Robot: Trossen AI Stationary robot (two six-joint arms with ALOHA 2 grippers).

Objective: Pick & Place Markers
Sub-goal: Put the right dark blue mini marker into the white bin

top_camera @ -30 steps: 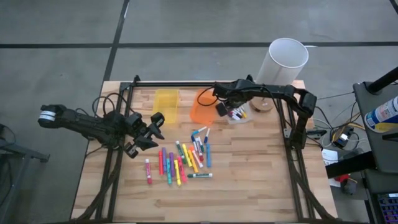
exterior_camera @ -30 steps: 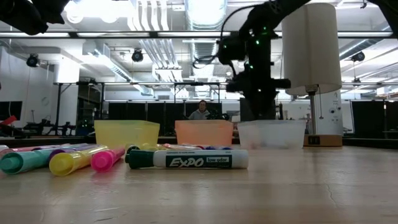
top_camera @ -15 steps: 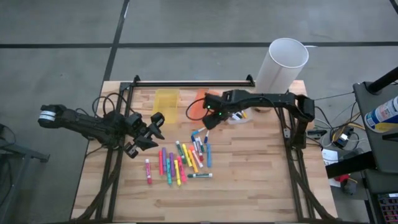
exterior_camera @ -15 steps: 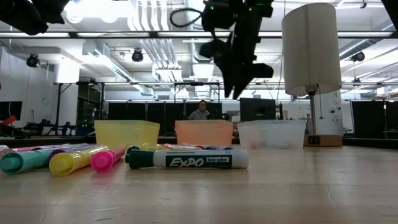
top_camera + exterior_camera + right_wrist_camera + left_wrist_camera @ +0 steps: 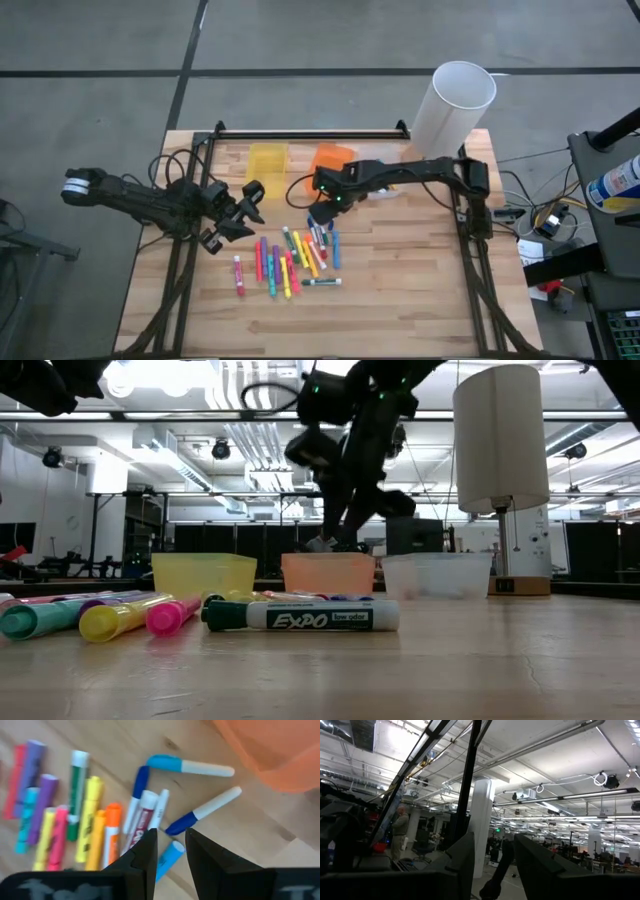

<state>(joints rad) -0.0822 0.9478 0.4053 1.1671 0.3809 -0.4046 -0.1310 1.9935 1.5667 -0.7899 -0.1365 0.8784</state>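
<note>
Over the near edge of the orange bin (image 5: pixel 333 160), the right gripper (image 5: pixel 170 845) hangs above the markers (image 5: pixel 295 260) with its fingers slightly parted and nothing between them — the pens lie scattered mid-table. Off to the side, the left gripper (image 5: pixel 245 208) waits with its fingers apart, holding nothing.

Markers (image 5: pixel 292 260): pink, red, yellow, orange, green, blue, purple, some w/ white barrels. Bins: yellow (image 5: pixel 266 160), orange (image 5: pixel 333 158). Cylinder (image 5: pixel 452 104) white. Table (image 5: pixel 400 270) light wood.
</note>
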